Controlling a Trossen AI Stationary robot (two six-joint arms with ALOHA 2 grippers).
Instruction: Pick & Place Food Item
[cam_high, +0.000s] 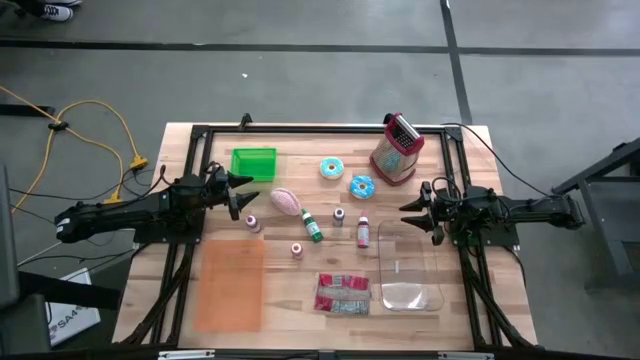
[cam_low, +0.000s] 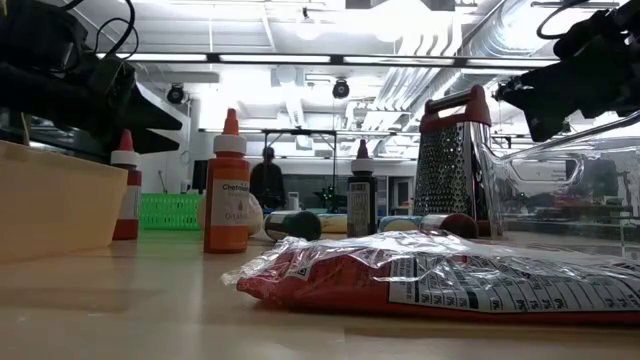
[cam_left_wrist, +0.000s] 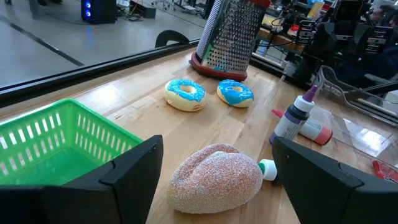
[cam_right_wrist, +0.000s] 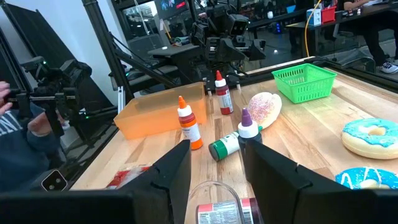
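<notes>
So your left gripper (cam_left_wrist: 214, 180) hangs well above the desk (cam_high: 270, 300) with its jaws spread wide and nothing between them; the pink sugar-dusted bread-shaped pastry (cam_left_wrist: 214, 177) lies on the wood right in the gap ahead of it, beside the green plastic mesh basket (cam_left_wrist: 56, 140). Farther out you have two blue-iced doughnuts (cam_left_wrist: 208, 93) near the red-handled metal box grater (cam_left_wrist: 227, 34), and a few small squeeze bottles (cam_high: 312, 226) standing or lying around the middle.

Your right gripper (cam_high: 425, 212) waits by the clear plastic tub (cam_high: 408, 268), jaws parted and empty.

By my reading, nothing has been picked yet: every food item sits on the desk and the green basket looks empty, though its floor is only partly visible. The whole grasp, lift and placement are left.
</notes>
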